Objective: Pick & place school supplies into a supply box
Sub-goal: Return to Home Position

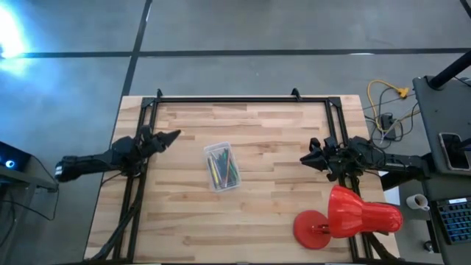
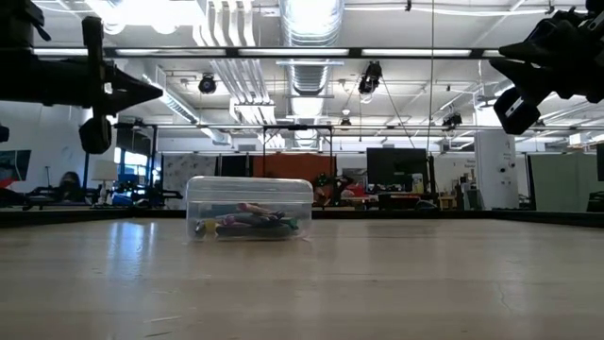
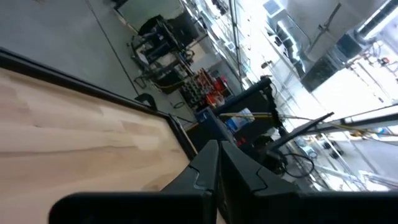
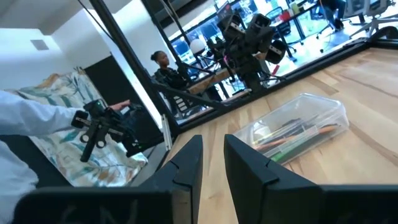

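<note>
The clear supply box (image 1: 221, 166) rests flat on its base near the middle of the wooden table. It also shows in the low view (image 2: 249, 208) and the right wrist view (image 4: 298, 127). Pens and pencils (image 1: 223, 168) in green, yellow, orange and dark colours lie inside it (image 4: 292, 140). No scissors show. My left gripper (image 1: 175, 135) hovers above the table left of the box, shut and holding nothing (image 3: 217, 152). My right gripper (image 1: 303, 158) hovers to the box's right, its fingers a narrow gap apart (image 4: 213, 146), pointing toward the box.
A big red lamp (image 1: 346, 217) lies on the table's near right corner, close to my right arm. A black frame (image 1: 221, 99) runs along the far edge and both sides. A person (image 4: 161, 62) sits beyond the table, and a pale sleeve (image 4: 18, 124) shows nearby.
</note>
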Robot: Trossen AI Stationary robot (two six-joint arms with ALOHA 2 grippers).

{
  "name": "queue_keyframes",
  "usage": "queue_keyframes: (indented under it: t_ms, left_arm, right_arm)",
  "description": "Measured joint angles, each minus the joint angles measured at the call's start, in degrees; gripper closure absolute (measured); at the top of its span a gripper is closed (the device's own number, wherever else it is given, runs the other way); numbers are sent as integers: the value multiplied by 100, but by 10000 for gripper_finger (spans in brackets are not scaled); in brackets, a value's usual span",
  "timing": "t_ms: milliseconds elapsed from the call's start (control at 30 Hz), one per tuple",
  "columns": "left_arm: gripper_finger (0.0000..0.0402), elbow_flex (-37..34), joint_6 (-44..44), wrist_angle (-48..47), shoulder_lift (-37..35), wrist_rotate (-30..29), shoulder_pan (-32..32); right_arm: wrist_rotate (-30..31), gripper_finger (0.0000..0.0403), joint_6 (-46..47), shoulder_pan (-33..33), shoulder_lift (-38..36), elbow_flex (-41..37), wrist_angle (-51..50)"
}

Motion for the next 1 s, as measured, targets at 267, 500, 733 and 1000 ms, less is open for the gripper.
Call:
queue_keyframes:
  t_ms: [267,500,733,1000]
  left_arm:
    - [402,1,0,-59,12,-5,188]
    - [402,3,0,-105,310,-5,186]
    - [402,4,0,-107,721,-5,186]
    - [402,2,0,-107,1213,-5,186]
  right_arm:
    - [1,344,0,12,0,0,0]
    - [-1,344,0,241,0,0,-1]
    - [3,344,0,249,0,0,0]
    - [2,344,0,308,0,0,0]
